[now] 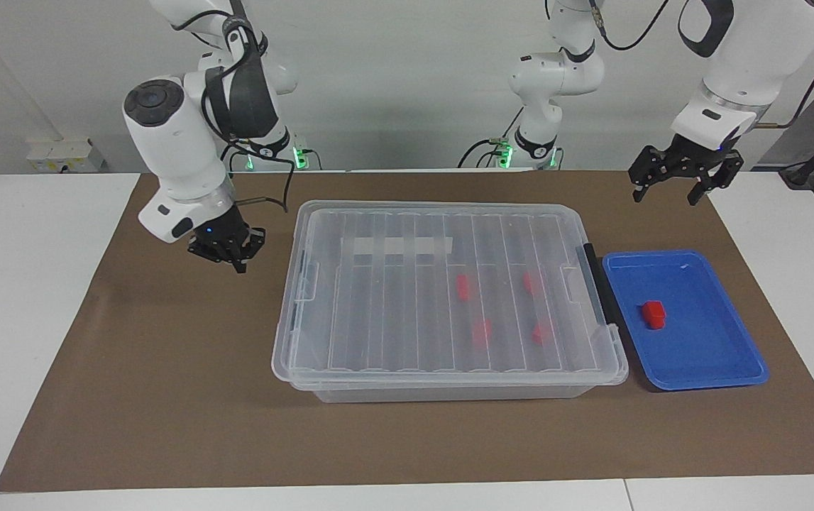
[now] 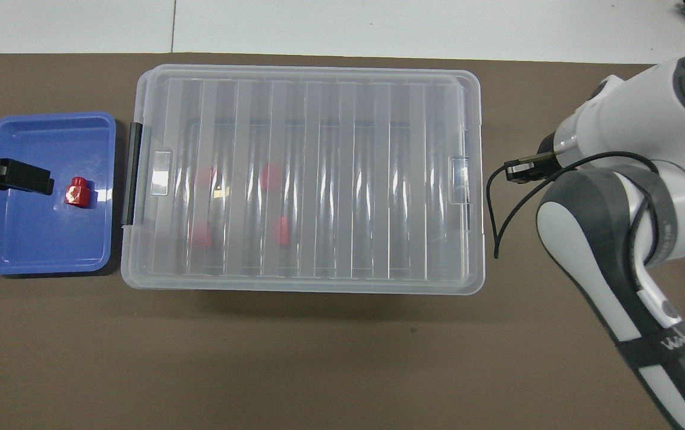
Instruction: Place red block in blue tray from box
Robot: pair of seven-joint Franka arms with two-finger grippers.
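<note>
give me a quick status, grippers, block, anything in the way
Left gripper open, up beside the blue tray. Right gripper shut, empty, off the box end. Red block in tray. Box lid on, four blocks inside. Nothing in the way.

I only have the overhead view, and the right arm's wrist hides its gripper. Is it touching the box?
Observer: No. The facing view shows the right gripper hanging over the brown mat, apart from the box, off its end toward the right arm.
Operator: The left gripper looks as if it's resting in the blue tray. Is it?
Observer: No. The left gripper hangs high above the blue tray, its fingers open and empty.
</note>
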